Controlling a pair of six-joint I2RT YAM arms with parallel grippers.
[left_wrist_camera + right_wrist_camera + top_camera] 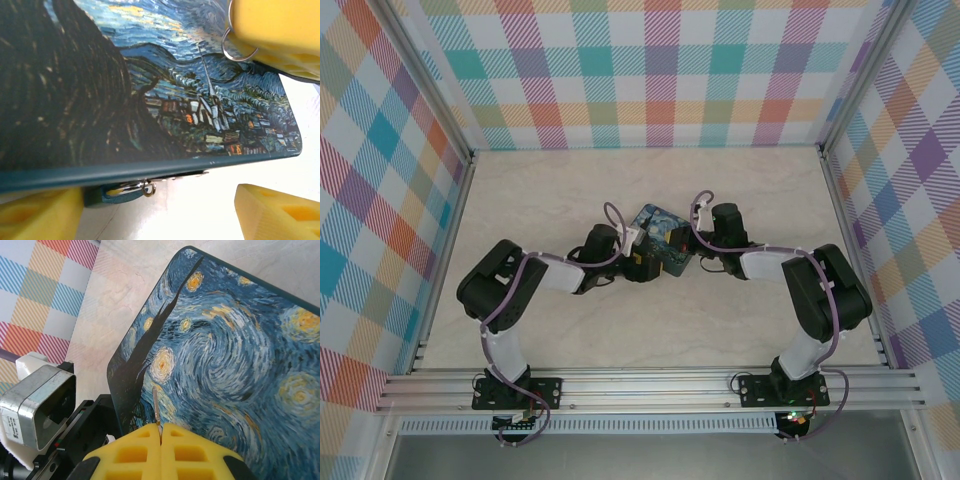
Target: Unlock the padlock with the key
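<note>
The padlock [112, 196], blue-bodied with a silvery shackle [134, 188], hangs at the front edge of the starry-night tin [150, 90], just under its lid. My left gripper [157, 202] is open and faces that edge. Its left finger [40, 215] is right beside the padlock and its right finger [280, 210] is far off. My right gripper [161, 426] is shut on the key [156, 407], whose thin blade sticks out over the painted lid [225, 350]. In the left wrist view, a wire ring [236, 44] hangs from the right gripper's yellow fingers [280, 30].
The tin [660, 240] lies mid-table between both grippers, with the left gripper [640, 263] at its near-left side and the right gripper [692, 238] at its right. Checked walls [650, 70] enclose the pale table [570, 190]. The left wrist camera housing [40, 405] is close to the tin's corner.
</note>
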